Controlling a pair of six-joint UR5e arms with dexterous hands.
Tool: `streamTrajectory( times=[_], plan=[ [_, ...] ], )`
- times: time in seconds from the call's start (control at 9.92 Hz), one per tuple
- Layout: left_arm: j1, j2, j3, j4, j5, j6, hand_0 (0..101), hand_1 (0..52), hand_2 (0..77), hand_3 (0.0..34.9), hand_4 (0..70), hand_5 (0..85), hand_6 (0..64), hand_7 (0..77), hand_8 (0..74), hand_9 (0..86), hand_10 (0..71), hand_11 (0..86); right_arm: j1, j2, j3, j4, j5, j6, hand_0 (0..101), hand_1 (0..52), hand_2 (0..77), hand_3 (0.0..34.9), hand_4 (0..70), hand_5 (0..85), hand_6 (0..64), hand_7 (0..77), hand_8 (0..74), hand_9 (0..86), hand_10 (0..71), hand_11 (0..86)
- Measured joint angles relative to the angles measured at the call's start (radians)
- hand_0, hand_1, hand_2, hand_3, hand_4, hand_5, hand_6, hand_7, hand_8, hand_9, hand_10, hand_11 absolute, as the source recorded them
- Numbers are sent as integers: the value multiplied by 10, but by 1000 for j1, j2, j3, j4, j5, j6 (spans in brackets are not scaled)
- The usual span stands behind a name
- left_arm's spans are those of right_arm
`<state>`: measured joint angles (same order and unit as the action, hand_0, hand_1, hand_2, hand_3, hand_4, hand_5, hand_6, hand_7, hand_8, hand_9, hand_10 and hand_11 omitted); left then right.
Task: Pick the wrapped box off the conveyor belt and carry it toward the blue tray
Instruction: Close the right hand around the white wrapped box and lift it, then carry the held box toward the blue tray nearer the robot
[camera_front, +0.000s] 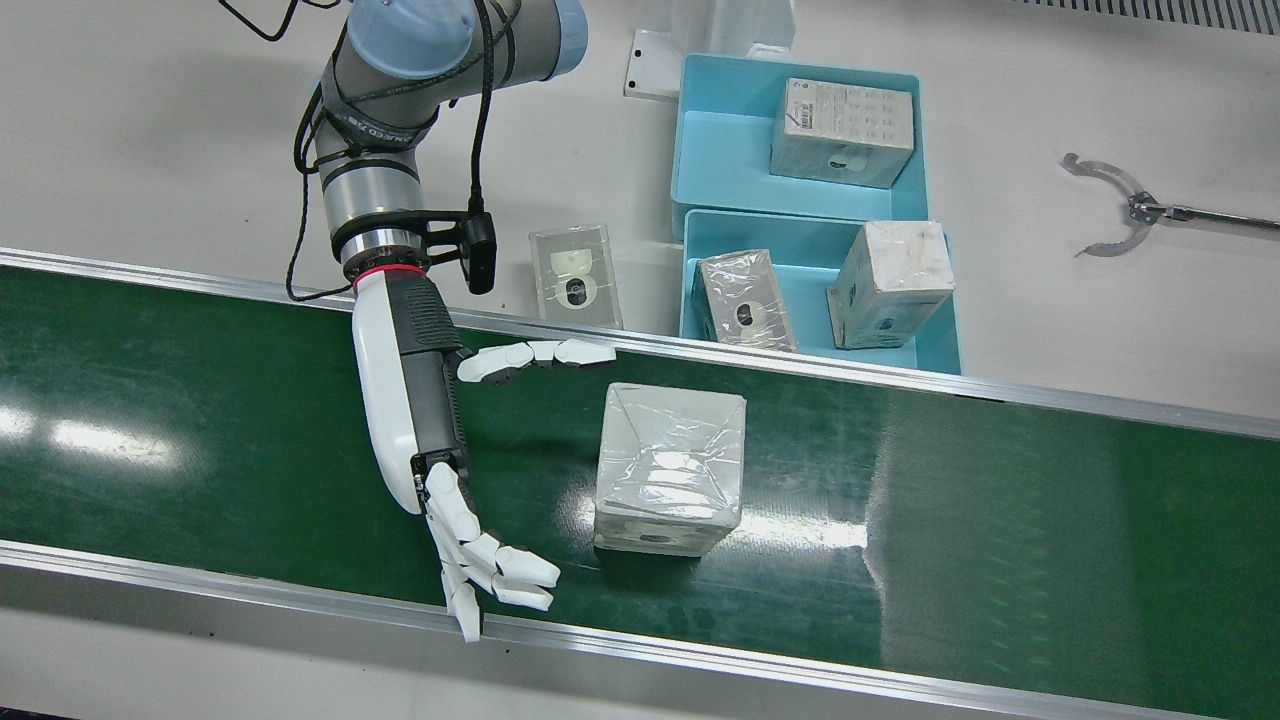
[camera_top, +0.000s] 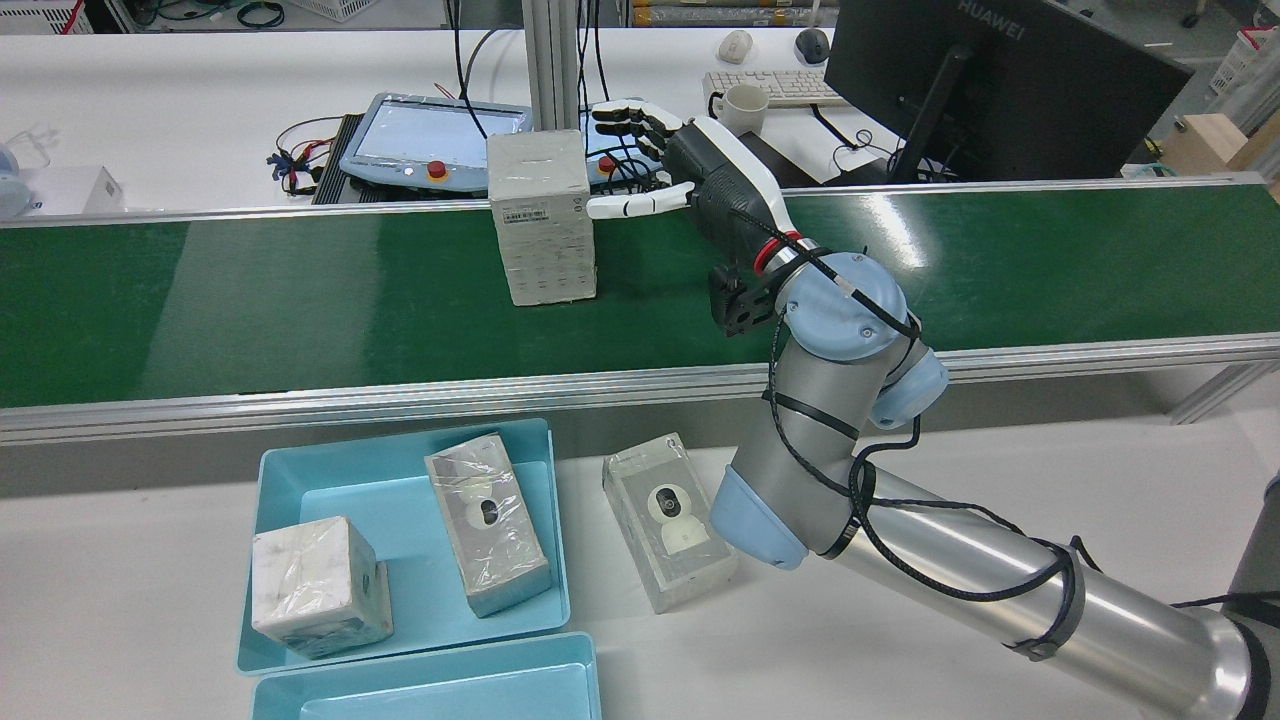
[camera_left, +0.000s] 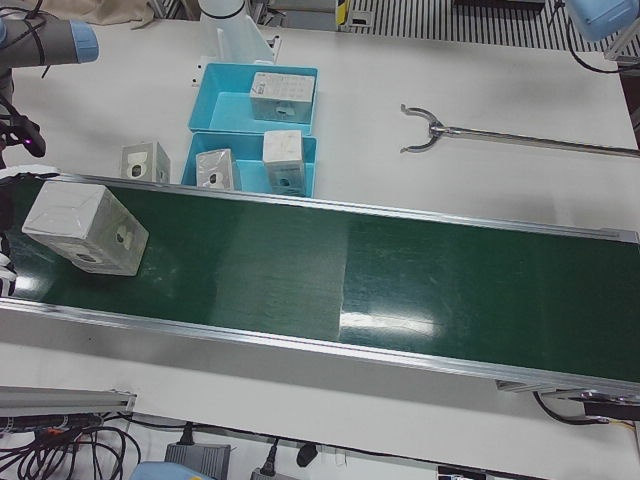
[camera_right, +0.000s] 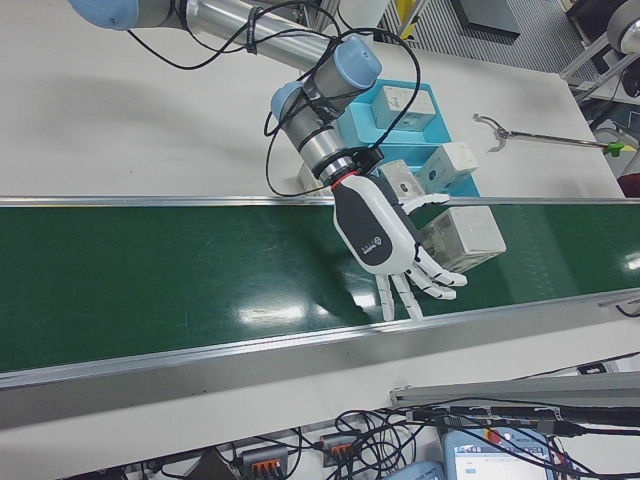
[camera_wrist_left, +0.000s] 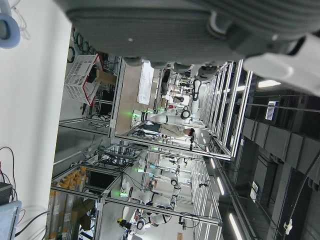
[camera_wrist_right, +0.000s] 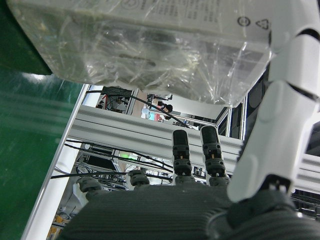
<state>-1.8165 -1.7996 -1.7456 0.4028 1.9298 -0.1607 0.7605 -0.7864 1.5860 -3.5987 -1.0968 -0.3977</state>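
The wrapped box (camera_front: 670, 470) stands upright on the green conveyor belt (camera_front: 1000, 520), a white carton under crinkled clear film. My right hand (camera_front: 440, 440) lies open over the belt just beside it, thumb and fingers (camera_front: 500, 575) spread toward the box with a small gap and no contact. From behind, the box (camera_top: 545, 215) sits left of the right hand (camera_top: 700, 165). The right hand view shows the box (camera_wrist_right: 150, 45) close ahead of the palm. The blue tray (camera_front: 812, 262) sits past the belt's far rail. The left hand's palm (camera_wrist_left: 165, 30), thumb and fingertips show.
Two wrapped boxes (camera_top: 488, 520) (camera_top: 318, 585) lie in the near blue tray (camera_top: 400, 490); a second blue tray (camera_front: 720, 160) holds one more. A loose wrapped box (camera_front: 575, 275) lies on the white table by the rail. A grabber tool (camera_front: 1110, 205) lies off to one side.
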Motion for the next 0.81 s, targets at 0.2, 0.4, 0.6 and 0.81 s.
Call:
streamTrajectory(
  times=[0.2, 0.4, 0.6, 0.81],
  plan=[
    [0, 0, 0, 0, 0, 0, 0, 0, 11, 0, 5, 5, 5, 5, 0, 0, 5, 0, -7, 1, 0, 0, 8, -1, 418, 98, 153, 302, 93, 235, 0, 229, 0, 49, 11, 22],
    [0, 0, 0, 0, 0, 0, 0, 0, 11, 0, 0, 5, 5, 5, 5, 5, 0, 0, -16, 2, -1, 9, 14, -3, 418, 98, 175, 301, 142, 267, 0, 229, 0, 49, 33, 27],
    [0, 0, 0, 0, 0, 0, 0, 0, 5, 0, 5, 5, 5, 5, 5, 0, 0, 0, -18, 1, -1, 19, 16, -1, 418, 98, 175, 301, 153, 278, 0, 229, 0, 44, 27, 38],
    [0, 0, 0, 0, 0, 0, 0, 0, 11, 0, 5, 5, 0, 5, 5, 0, 5, 0, -17, -2, 3, 28, 16, 7, 425, 98, 224, 301, 235, 338, 27, 278, 0, 38, 33, 71]
  ],
)
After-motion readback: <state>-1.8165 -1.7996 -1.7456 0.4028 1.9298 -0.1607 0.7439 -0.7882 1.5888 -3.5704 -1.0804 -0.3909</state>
